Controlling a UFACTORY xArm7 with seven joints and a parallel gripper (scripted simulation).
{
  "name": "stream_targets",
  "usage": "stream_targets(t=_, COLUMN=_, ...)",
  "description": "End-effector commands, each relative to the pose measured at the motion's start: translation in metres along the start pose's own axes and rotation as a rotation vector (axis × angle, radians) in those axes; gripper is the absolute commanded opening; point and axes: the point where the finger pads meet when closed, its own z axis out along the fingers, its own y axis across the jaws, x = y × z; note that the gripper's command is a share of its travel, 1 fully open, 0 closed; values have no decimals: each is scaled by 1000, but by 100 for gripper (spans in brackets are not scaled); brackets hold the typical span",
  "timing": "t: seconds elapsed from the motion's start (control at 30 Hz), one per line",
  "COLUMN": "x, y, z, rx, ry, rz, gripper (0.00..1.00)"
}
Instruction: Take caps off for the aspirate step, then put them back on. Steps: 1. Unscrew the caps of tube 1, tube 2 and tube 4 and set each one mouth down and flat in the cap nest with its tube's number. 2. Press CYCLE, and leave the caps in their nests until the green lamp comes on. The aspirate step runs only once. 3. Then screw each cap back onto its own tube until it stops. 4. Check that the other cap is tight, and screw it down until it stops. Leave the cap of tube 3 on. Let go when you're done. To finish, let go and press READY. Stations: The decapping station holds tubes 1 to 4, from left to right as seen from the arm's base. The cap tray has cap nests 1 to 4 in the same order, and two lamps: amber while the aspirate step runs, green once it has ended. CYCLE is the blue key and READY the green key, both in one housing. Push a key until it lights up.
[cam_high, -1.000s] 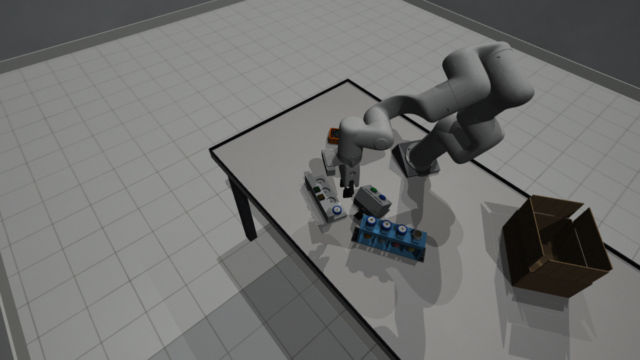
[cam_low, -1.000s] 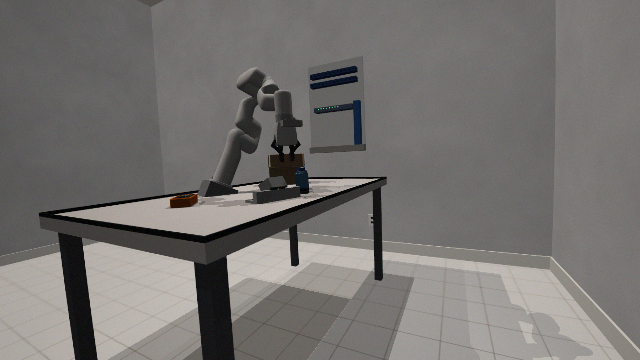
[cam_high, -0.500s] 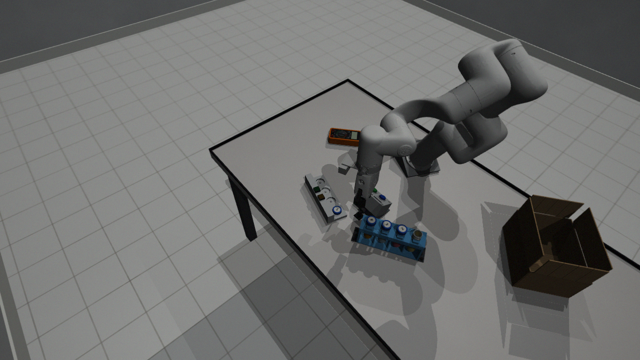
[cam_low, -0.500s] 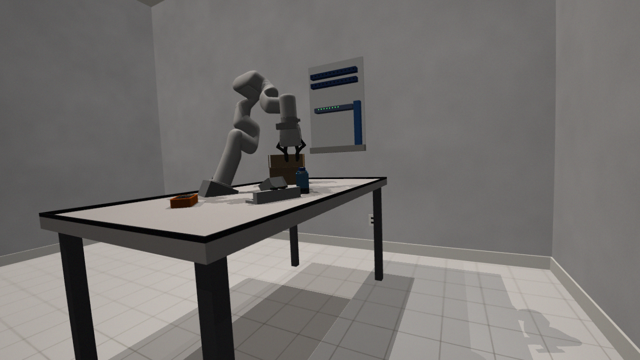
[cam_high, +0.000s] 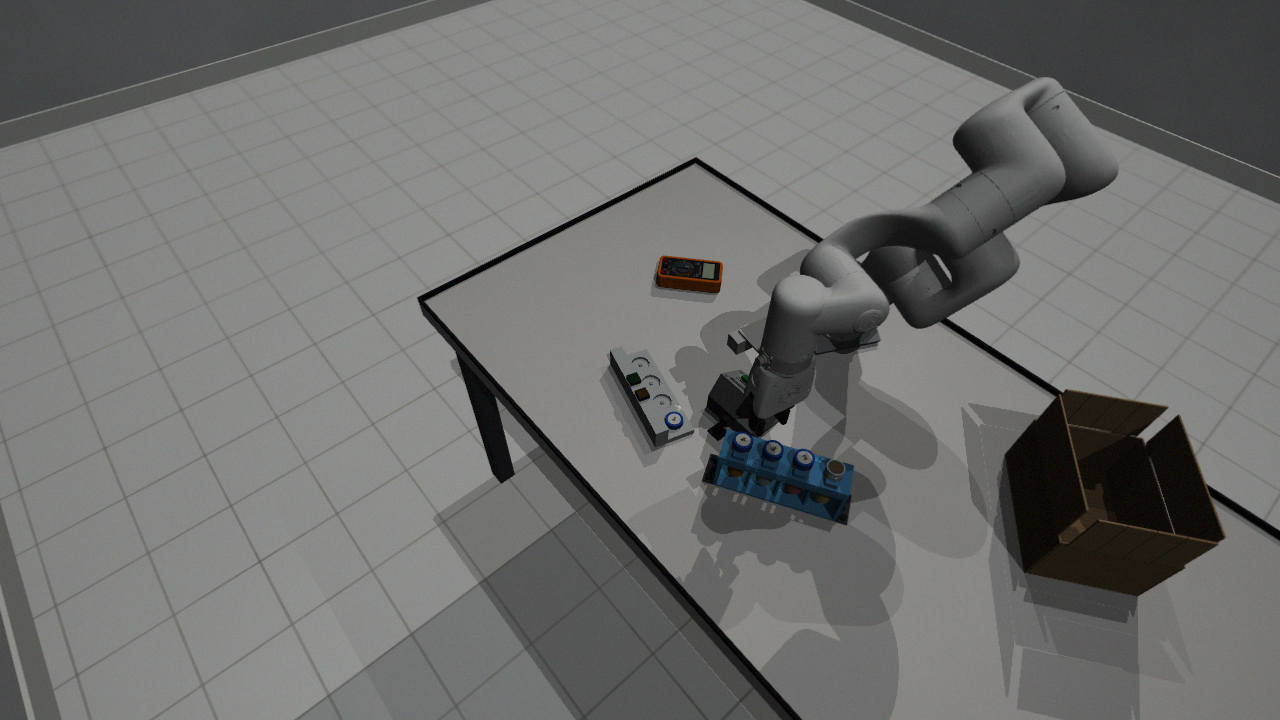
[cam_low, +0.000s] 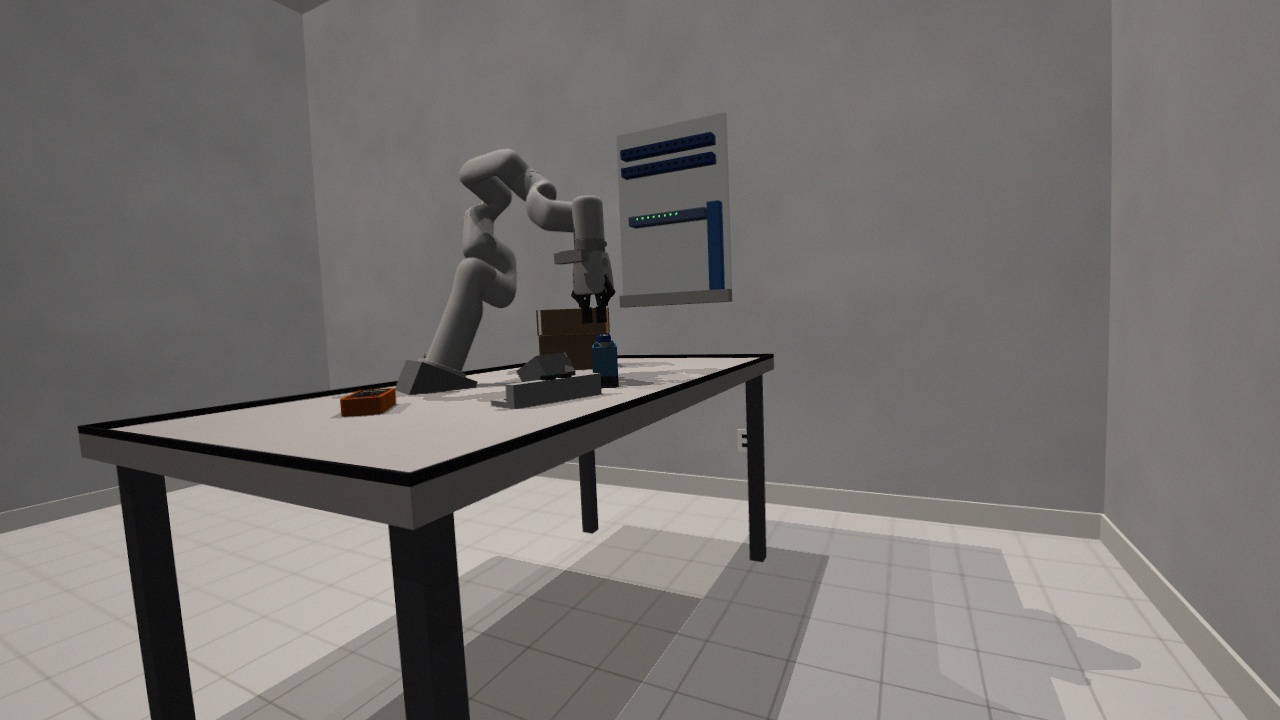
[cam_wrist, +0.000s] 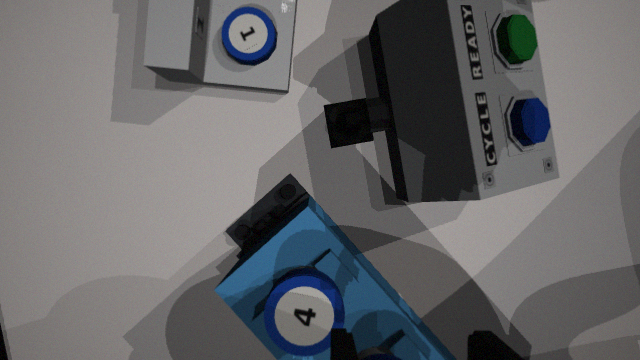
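Blue-rimmed round cap 4 (cam_wrist: 304, 318) sits below the half-open, empty tool (cam_wrist: 407, 345), near octagonal keys.

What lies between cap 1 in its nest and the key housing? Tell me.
In the wrist view, only bare, shadowed tabletop separates cap 1 from the key housing; nothing stands in that stretch.

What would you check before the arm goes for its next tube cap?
1. Cap 1 lies flat in its nest on the cap tray: ok.
2. Tool holds nothing, fingers apart: ok.
3. Cap 4 sits on its tube, ready to unscrew: ok.
4. Tool centred over a cap: not ok; in the wrist view cap 4 lies off to one side of the fingers.
5. CYCLE key looks unlit, not pressed: ok.
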Motion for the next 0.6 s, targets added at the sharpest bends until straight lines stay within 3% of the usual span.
stream_targets(t=0.0, x=-21, y=8, z=-2, rx=6, ry=22, rz=41, gripper=46)
stream_targets(t=0.23, x=-69, y=33, z=-1, rx=6, ry=21, rz=41, gripper=46)
stream_targets(t=0.57, x=-69, y=33, z=-1, rx=6, ry=21, rz=41, gripper=46)
